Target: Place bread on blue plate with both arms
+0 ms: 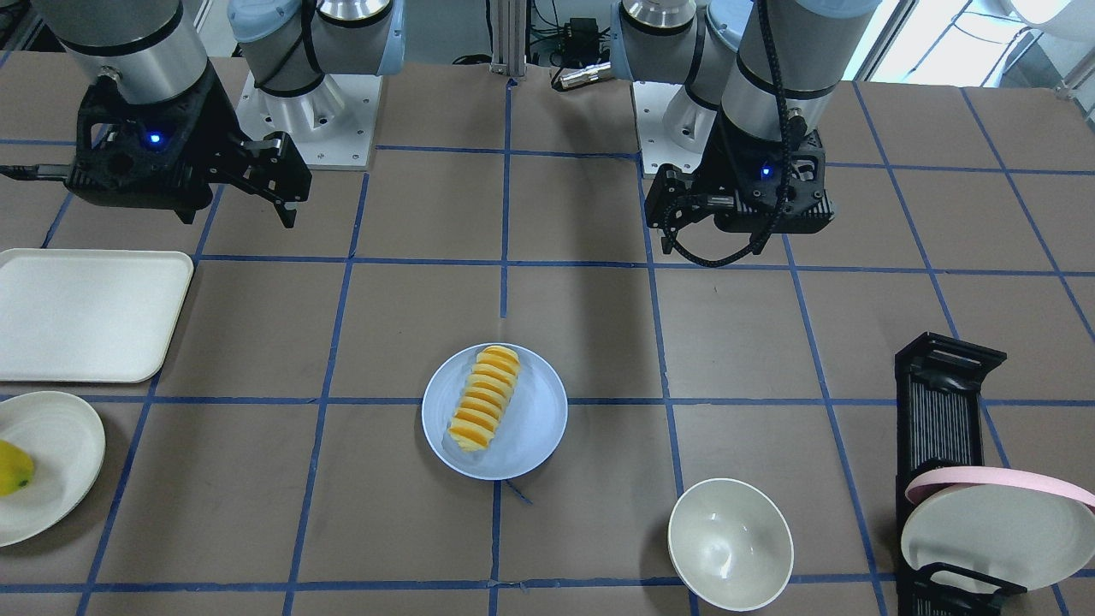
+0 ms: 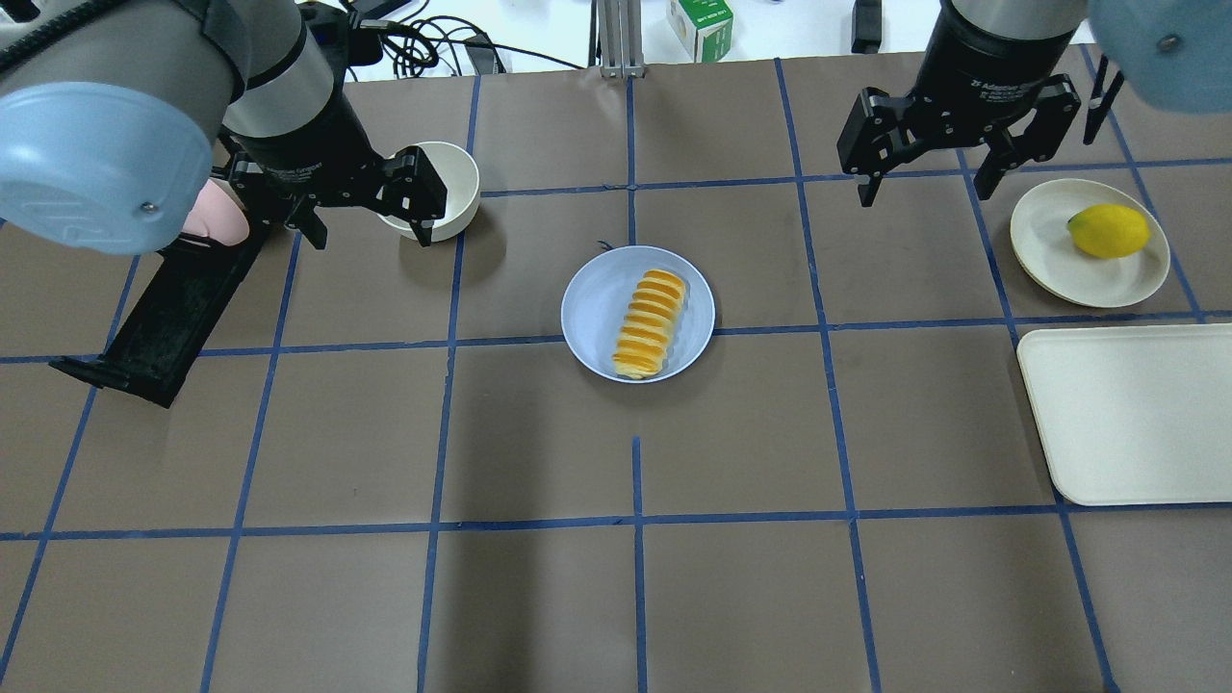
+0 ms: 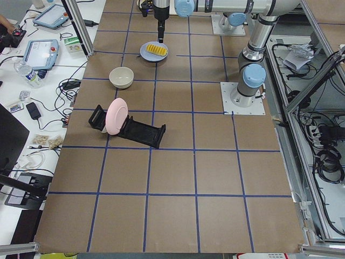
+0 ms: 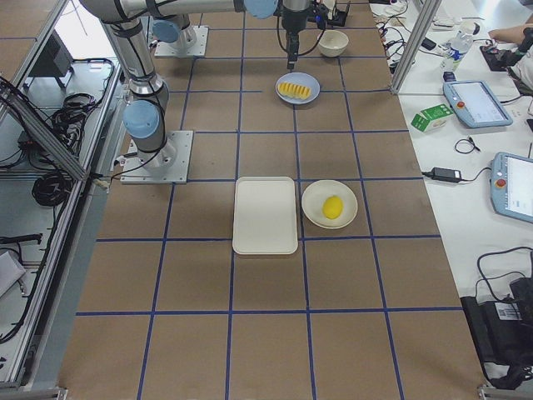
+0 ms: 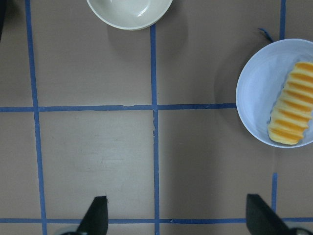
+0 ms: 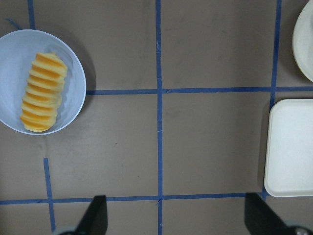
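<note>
Standing on the operators' side, nearest to me along the bottom of the front-facing view is a white bowl (image 1: pixel 730 544), upright and right of centre. In the lower right corner a black rack (image 1: pixel 941 402) holds a pink-rimmed plate (image 1: pixel 997 535) on edge in its near end. At the lower left edge a cream plate (image 1: pixel 60 445) carries a yellow fruit (image 1: pixel 13 467), both partly cut off by the frame. Just beyond them a white tray (image 1: pixel 85 312) lies flat on the brown table (image 1: pixel 582 214) with its blue tape grid. In the middle of the frame the blue plate (image 1: pixel 539 419) sits over a crossing of tape lines. The bread (image 1: pixel 486 398) lies on it at a slant, one end near the far rim and the other at the near-left rim, the whole loaf inside the plate. Farther back the two grippers hang above the table, both well apart from the plate. The right gripper (image 2: pixel 924 188) is at the upper left of the front-facing view and the left gripper (image 2: pixel 361 226) at its upper right. In each wrist view the black fingers (image 5: pixel 95 218) stand spread wide at the lower corners with only bare table between them, and the loaded plate shows off to one side. Farthest away, at the top edge, the arms (image 1: pixel 770 51) rise from their bolted bases
</note>
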